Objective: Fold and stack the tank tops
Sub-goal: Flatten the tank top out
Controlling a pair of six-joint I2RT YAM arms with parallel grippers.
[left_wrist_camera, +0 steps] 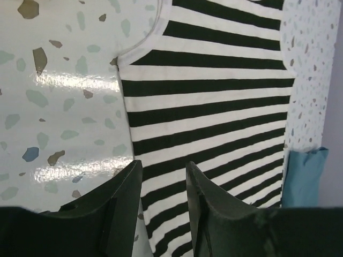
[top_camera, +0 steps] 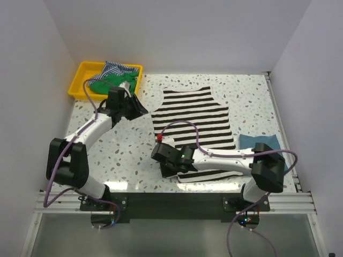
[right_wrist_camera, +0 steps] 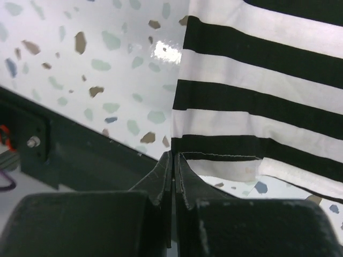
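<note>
Right gripper (right_wrist_camera: 173,158) pinches the striped tank top (top_camera: 214,112) hem at the table (top_camera: 123,155) near edge, fully closed on it — fold prep (I'd guess); left gripper (left_wrist_camera: 162,166) hovers half-open, empty.

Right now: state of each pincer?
Left pincer: open, holding nothing.
Right pincer: closed on the striped top, at its hem corner.

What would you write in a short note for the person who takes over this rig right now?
Left gripper: open, empty, beside the black-and-white striped top, near its far left side.
Right gripper: shut, apparently pinching that top's near left hem corner.
Teal-blue top: folded, at the table's right edge.
Green top and finely blue-striped top: bunched in the yellow tray, far left.
Done: seemingly the teal-blue top. Left: fold the striped one, stack it, then the tray's two.
</note>
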